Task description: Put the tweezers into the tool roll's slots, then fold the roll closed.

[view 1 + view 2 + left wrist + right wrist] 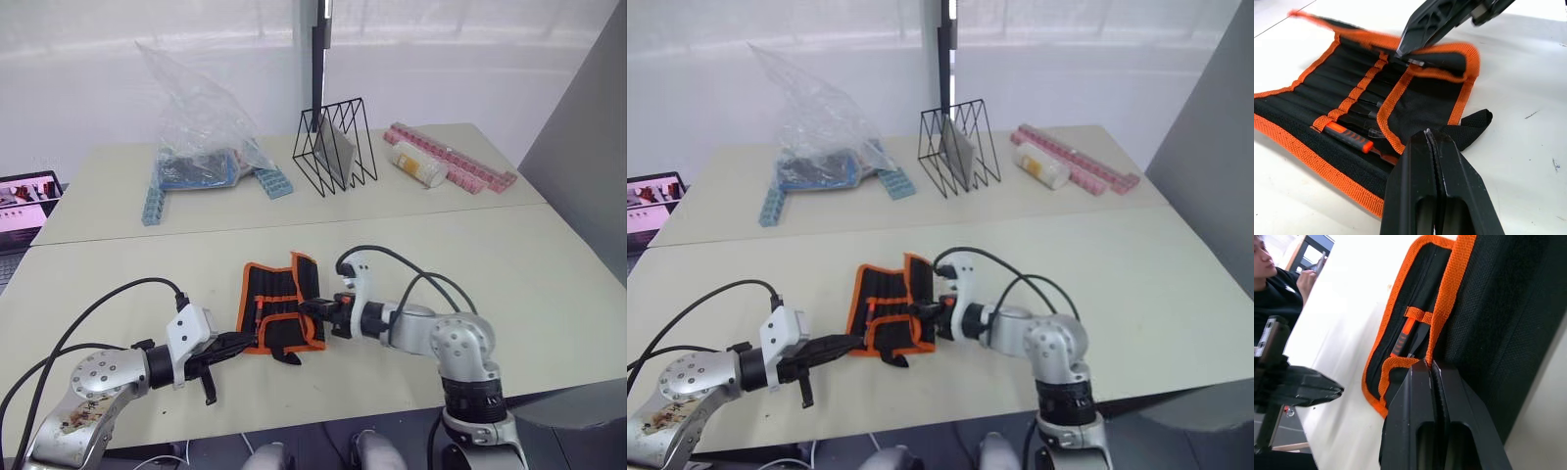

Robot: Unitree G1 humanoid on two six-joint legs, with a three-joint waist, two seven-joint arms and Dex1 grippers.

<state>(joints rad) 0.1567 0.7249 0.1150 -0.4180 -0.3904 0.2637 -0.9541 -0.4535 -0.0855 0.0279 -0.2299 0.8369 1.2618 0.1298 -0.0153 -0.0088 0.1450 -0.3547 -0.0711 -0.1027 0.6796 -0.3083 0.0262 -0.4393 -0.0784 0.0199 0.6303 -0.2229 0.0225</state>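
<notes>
Folding is under way: the right claw (315, 306) pinches the black orange-piped fabric tool roll's (277, 305) flap and must carry it left, while the left claw (227, 345), pressed together, rests at the near edge.

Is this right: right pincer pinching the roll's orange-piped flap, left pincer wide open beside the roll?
Not quite. The left pincer is shut, fingers pressed together, as the left wrist view shows. The rest stands: the right pincer pinches the tool roll's orange-piped flap.

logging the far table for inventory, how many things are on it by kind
clear plastic bag: 1
blue block strips: 2
black wire rack: 1
pink block strips: 2
white bottle: 1
total: 7
</notes>
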